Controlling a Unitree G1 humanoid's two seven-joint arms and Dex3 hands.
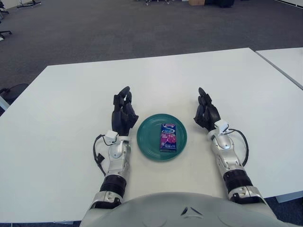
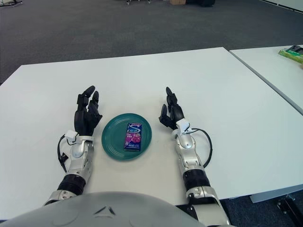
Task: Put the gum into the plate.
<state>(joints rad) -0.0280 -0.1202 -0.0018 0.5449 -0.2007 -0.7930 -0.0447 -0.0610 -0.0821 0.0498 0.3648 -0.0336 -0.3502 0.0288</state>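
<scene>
A purple and blue gum pack (image 1: 168,136) lies flat inside the green plate (image 1: 147,137) at the table's near middle. My left hand (image 1: 123,111) shows just left of the plate, fingers relaxed and holding nothing. To the plate's right, my right hand (image 1: 206,112) has its fingers loosely extended, also empty. Neither hand touches the gum or the plate.
The white table (image 1: 71,94) stretches far beyond the plate on all sides. A second white table (image 2: 284,71) stands to the right across a narrow gap, with a green item (image 2: 293,53) on it. Grey carpet lies behind.
</scene>
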